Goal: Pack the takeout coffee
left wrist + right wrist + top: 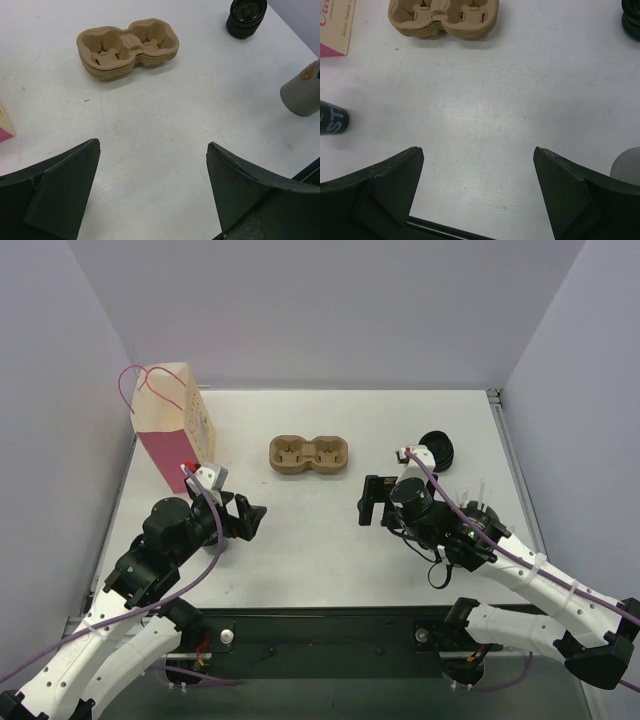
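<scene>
- Left gripper, mine, hangs low over the table in the lower left of the top view. Its jaws are spread fully wide, holding nothing and touching nothing. In the left wrist view its two dark fingers frame only white tabletop.
- Right gripper, right of centre in the top view, is spread just as wide and is likewise empty. The right wrist view shows only tabletop between its fingers.
- Pink and beige paper bag stands upright in the upper left of the top view. Each wrist view catches only a corner of it at its left edge.
- Takeout coffee: the only thing I can match to it is a black body with pale letters, cut off by the left edge of the right wrist view at mid-height. Too little shows for me to be sure it is a cup. I cannot pick it out in the top view or the left wrist view.
- Brown pulp tray lies near the top centre of every view, well apart from both grippers. Both wrist views show layered edges down its side.
- Stack of black lids sits at the upper right in all three views.
- Grey cylinder shows at the right edge of both wrist views, and I cannot make it out from above.
</scene>
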Action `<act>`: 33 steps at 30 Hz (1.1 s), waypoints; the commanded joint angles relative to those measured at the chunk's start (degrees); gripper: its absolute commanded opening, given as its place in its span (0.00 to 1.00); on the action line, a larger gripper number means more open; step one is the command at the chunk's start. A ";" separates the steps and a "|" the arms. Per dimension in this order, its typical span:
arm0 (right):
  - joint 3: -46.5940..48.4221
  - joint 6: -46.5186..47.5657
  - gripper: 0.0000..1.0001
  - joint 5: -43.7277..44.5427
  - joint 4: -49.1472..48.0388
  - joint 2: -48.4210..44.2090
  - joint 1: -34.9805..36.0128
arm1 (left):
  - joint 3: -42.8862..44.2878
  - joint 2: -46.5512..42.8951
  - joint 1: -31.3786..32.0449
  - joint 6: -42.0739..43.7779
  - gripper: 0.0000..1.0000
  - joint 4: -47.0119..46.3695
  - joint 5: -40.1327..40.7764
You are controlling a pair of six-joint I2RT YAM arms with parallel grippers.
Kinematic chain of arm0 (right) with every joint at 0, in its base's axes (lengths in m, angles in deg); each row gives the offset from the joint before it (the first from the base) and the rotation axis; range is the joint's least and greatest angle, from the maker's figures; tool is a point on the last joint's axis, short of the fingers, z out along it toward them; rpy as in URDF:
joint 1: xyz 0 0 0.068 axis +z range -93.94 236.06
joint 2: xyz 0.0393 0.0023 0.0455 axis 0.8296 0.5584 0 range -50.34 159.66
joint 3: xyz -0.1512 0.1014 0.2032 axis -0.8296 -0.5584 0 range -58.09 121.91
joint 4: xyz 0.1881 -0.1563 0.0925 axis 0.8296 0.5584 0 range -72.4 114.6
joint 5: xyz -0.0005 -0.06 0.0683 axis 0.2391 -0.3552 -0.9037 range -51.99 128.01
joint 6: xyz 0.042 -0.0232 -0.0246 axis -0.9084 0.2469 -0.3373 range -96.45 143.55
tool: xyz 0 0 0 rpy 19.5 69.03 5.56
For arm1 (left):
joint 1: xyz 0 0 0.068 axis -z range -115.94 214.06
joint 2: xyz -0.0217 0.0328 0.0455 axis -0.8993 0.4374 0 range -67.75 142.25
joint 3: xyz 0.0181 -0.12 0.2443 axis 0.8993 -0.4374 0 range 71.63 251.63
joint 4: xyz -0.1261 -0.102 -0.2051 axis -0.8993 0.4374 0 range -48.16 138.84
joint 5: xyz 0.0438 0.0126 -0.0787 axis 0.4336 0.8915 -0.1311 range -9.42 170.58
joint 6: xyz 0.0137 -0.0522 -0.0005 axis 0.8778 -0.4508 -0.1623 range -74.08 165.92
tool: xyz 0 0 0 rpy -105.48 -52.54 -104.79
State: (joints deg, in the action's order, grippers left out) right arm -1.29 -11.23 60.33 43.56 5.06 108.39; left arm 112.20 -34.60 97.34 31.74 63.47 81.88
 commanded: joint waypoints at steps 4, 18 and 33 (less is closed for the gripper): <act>1.65 -0.90 0.99 2.81 0.76 -0.99 0.13 | 0.55 -0.63 -0.05 -0.07 0.97 -2.21 0.99; 1.48 -2.04 0.98 4.83 2.34 -1.34 0.05 | 1.52 2.01 -0.05 -0.33 0.97 0.70 5.38; 7.82 6.40 0.75 1.67 1.56 4.55 -1.89 | 8.73 8.07 0.82 -14.21 0.73 25.55 26.46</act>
State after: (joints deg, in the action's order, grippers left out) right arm 7.19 -6.60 63.96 45.09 10.19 106.32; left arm 116.90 -27.52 98.17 24.66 78.44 99.65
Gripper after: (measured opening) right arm 0.760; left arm 0.743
